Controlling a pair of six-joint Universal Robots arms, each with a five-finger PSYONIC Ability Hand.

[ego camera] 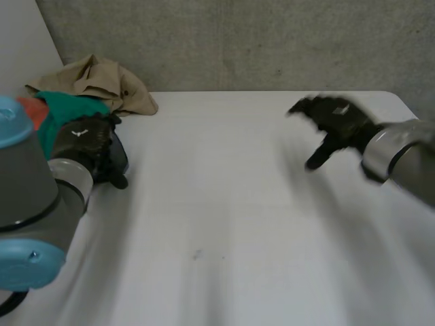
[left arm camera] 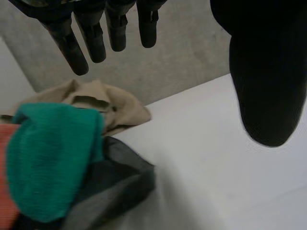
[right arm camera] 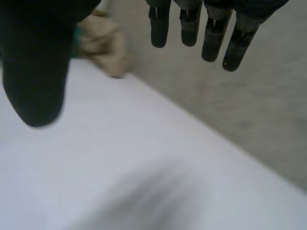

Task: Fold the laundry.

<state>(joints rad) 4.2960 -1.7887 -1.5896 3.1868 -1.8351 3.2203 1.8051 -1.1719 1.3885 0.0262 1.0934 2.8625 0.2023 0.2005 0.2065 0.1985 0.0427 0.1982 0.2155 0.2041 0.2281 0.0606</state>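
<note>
A heap of laundry lies at the table's far left corner: a tan garment [ego camera: 95, 83] at the back, a green cloth [ego camera: 64, 110] and an orange-red piece [ego camera: 32, 109] in front of it, and a dark grey garment [left arm camera: 112, 184] at the heap's near edge. My left hand [ego camera: 87, 144] hovers over the dark garment, open, its fingers [left arm camera: 96, 36] straight and holding nothing. My right hand [ego camera: 334, 122] is in the air over the table's right side, open and empty, with its fingers [right arm camera: 206, 28] spread. The tan garment [right arm camera: 103, 45] lies far beyond its thumb.
The white table [ego camera: 231, 224] stretches bare between the two hands and toward the front. A grey concrete wall [ego camera: 258, 41] stands right behind the table's far edge. The table's right edge runs close to my right arm.
</note>
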